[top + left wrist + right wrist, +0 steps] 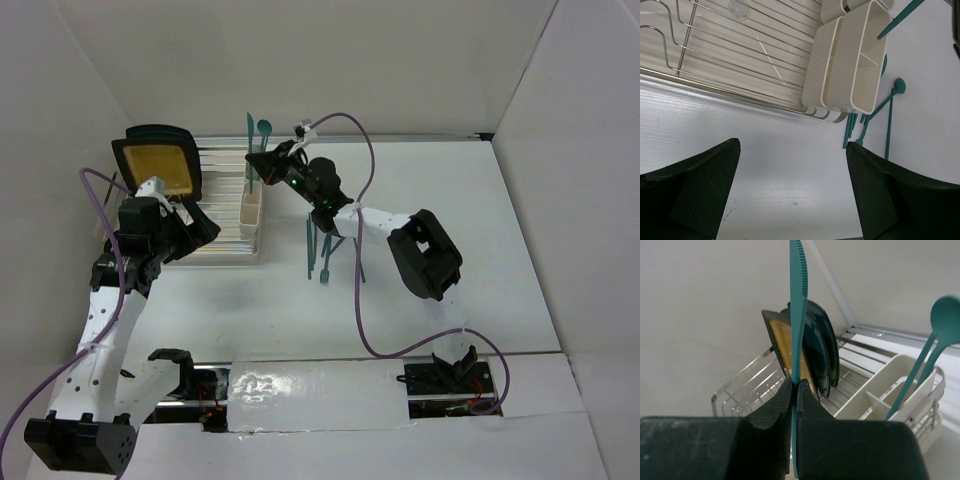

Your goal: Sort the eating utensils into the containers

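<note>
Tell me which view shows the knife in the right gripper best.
Right wrist: the knife fills the frame, serrated edge plain, pinched upright in the shut right gripper. Top external shows it only as a thin teal sliver. Left wrist does not clearly show it.

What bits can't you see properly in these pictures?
- Right wrist view: knife, middle part hidden between the fingers of the right tool.
- Right wrist view: spoon, lower end down inside the cream container.
- Top view: loose utensils, partly under the right arm, too small to count.
</note>
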You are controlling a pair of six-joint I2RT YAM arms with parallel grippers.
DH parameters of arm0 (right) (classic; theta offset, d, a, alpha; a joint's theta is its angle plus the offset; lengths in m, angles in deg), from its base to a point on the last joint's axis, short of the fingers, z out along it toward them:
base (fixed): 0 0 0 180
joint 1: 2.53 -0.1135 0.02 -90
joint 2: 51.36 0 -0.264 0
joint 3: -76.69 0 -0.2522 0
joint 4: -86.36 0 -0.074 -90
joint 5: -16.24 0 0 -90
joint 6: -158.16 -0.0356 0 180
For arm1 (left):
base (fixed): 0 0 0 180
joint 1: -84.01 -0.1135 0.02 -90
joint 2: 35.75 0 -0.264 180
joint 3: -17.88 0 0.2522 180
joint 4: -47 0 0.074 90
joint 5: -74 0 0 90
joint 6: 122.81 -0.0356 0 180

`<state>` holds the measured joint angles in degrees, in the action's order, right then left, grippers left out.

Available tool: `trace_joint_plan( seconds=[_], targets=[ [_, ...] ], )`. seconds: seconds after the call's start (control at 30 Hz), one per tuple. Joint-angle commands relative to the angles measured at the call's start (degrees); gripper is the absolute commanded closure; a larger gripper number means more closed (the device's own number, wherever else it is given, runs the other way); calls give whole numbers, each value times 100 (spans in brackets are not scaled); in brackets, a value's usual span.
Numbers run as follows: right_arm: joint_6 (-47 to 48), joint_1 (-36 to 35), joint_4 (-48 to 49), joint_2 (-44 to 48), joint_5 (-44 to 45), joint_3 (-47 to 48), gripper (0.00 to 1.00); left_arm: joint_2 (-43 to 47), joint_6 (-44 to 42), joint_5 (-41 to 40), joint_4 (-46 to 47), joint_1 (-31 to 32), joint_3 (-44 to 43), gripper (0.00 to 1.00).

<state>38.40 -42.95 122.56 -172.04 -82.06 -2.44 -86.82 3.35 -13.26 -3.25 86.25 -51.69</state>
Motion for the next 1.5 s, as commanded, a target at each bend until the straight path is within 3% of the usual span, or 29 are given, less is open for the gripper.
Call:
trace_joint_plan(
  seconds=[0.0,0.23,0.33,0.47,0.57,0.63,0.73,0.97,1.23,1.33,1.47],
  targets=[
    [225,-211,340,133,232,-159,100,141,-101,-160,90,57,35,0],
    [488,-405,225,255,408,-457,100,290,-92,-99,46,84,114,0],
    [602,-457,121,466,600,-721,87,317,-118,-142,46,119,106,0],
    [638,-475,-3,668,715,-942,86,352,-118,-125,63,145,149,0],
    [673,-484,-318,721,654,-994,70,387,-101,-116,81,189,176,0],
    [743,-536,-372,826,654,-942,52,422,-92,-90,81,215,176,0],
    [840,-545,-705,915,654,-766,34,431,-83,-2,124,259,176,0],
    [1025,-607,-2355,1458,1302,-300,10,475,-188,199,273,295,237,0],
    [805,-212,-4963,3102,2348,-501,6,440,-1294,1535,977,373,238,0],
    [420,104,-6072,3665,2938,-1010,6,308,-1436,1703,1126,478,229,0],
    [-275,561,-6849,4079,2861,-2300,7,159,-1577,1606,1285,628,237,0]
  ],
)
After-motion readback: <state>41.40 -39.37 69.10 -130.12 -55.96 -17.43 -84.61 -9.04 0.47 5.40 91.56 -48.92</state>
